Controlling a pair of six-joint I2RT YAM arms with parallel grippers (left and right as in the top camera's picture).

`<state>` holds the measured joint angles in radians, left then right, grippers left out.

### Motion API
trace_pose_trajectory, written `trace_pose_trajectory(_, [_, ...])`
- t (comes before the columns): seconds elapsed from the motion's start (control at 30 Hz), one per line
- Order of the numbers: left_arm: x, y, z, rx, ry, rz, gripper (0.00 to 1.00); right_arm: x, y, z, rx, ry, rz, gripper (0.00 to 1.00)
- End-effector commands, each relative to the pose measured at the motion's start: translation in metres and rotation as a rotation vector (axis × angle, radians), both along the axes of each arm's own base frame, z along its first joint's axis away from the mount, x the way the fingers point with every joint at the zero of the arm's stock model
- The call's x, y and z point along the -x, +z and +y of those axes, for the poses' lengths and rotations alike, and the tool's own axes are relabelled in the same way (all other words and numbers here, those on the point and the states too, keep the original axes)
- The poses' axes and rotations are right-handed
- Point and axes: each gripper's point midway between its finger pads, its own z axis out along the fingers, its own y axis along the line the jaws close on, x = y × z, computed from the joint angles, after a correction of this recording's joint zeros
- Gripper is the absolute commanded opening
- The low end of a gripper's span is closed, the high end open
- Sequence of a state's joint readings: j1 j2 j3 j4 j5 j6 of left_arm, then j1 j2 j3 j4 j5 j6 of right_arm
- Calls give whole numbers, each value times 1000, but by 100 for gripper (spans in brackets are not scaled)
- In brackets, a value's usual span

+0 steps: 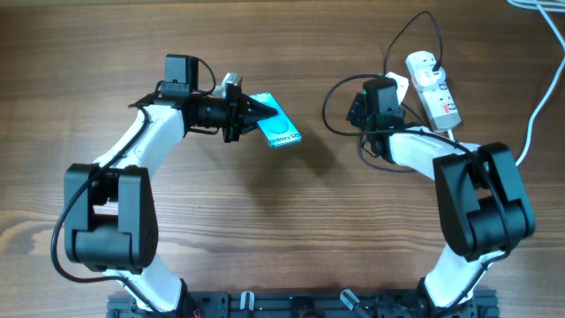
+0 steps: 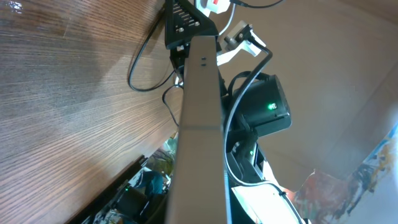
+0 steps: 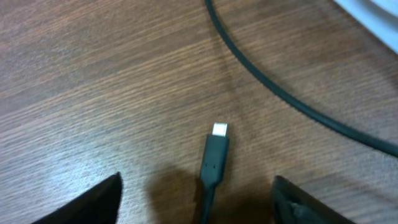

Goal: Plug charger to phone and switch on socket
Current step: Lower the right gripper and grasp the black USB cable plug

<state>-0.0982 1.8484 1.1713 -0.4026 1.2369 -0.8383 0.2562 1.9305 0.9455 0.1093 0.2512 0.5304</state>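
Note:
My left gripper [image 1: 253,115] is shut on one end of the phone [image 1: 282,131] and holds its blue-teal screen tilted over the table. In the left wrist view the phone [image 2: 199,118] shows edge-on as a grey bar. The charger's black cable [image 1: 328,110] loops beside my right gripper [image 1: 360,113]. In the right wrist view the small plug tip [image 3: 217,148] lies flat on the wood between the open fingers of my right gripper [image 3: 199,205], untouched. The white socket strip [image 1: 434,88] with its red switch lies at the far right.
The socket's thick white cord [image 1: 540,97] runs off the right edge. A stretch of black cable [image 3: 280,93] crosses the wood ahead of the plug tip. The right arm [image 2: 264,109] and cable loop [image 2: 146,68] show in the left wrist view.

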Motion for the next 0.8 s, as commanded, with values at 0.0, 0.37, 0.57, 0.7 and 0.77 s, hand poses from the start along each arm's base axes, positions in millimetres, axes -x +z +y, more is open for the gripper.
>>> trace_pose_trajectory(0.0, [3,9,-3,40,-29,-29,4,11,-28,5,-10,36,80,61])
trace_pose_trajectory(0.37, [-2,9,6,40,-6,-30,4,33,-36,42,-98,296,184,5])
trace_pose_trajectory(0.57, [-14,10,33,41,56,-57,4,70,-21,39,-117,312,317,5])
trace_pose_trajectory(0.7, [-16,9,40,39,71,-64,4,96,-26,33,-105,304,427,13])
trace_pose_trajectory(0.77, [-16,9,40,39,71,-64,4,95,-27,31,-96,300,423,21])
